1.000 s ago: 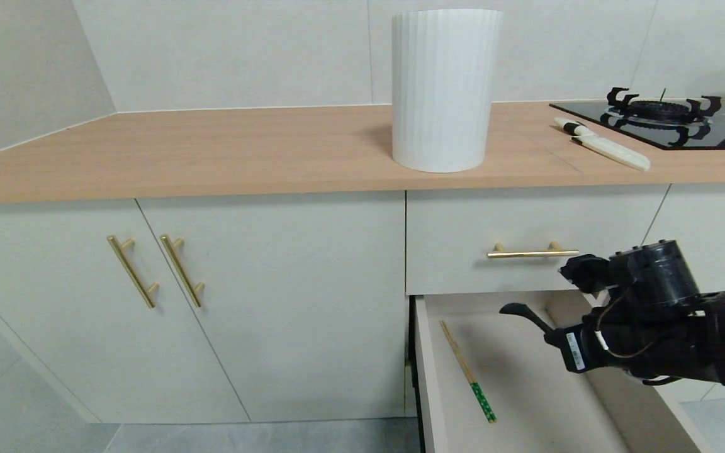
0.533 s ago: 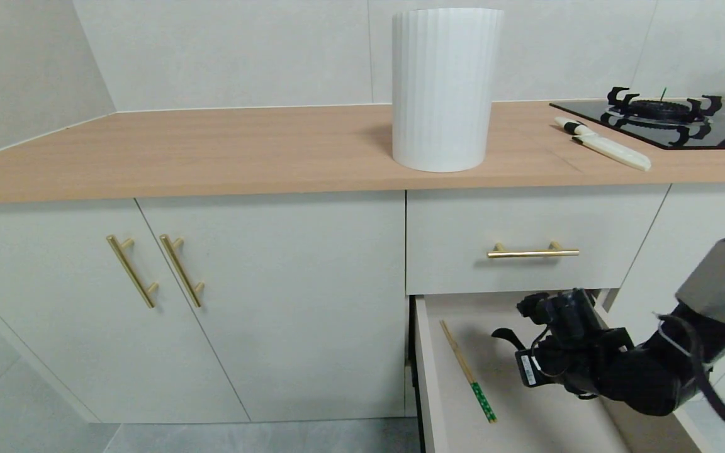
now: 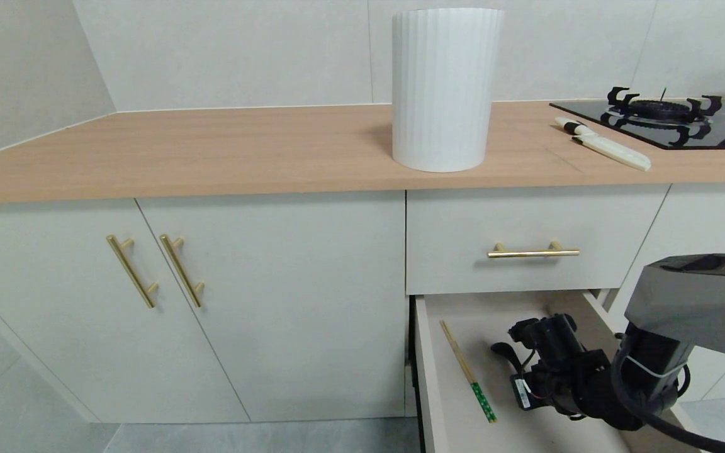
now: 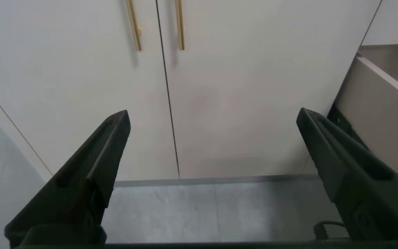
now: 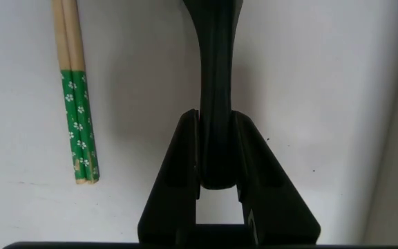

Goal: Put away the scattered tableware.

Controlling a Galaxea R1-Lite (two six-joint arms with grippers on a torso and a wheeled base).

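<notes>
Two hands: right hand [image 5: 217,149] clamped on black utensil [image 5: 217,62] in open drawer [image 3: 427,377], lower right; left hand [image 4: 216,180] spread; wooden bench [image 3: 211,151] above.

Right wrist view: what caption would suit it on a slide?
Right gripper shut on a black spoon inside the open drawer, beside a pair of green-tipped chopsticks lying on its floor.

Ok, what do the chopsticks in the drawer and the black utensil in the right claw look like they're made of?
Chopsticks: likely bamboo or wood, matte pale tan shafts; the ends are painted green with white flowers. Black utensil held by the right claw: probably plastic or nylon, smooth with a dull sheen and moulded curves, though coated metal can't be ruled out.
</notes>
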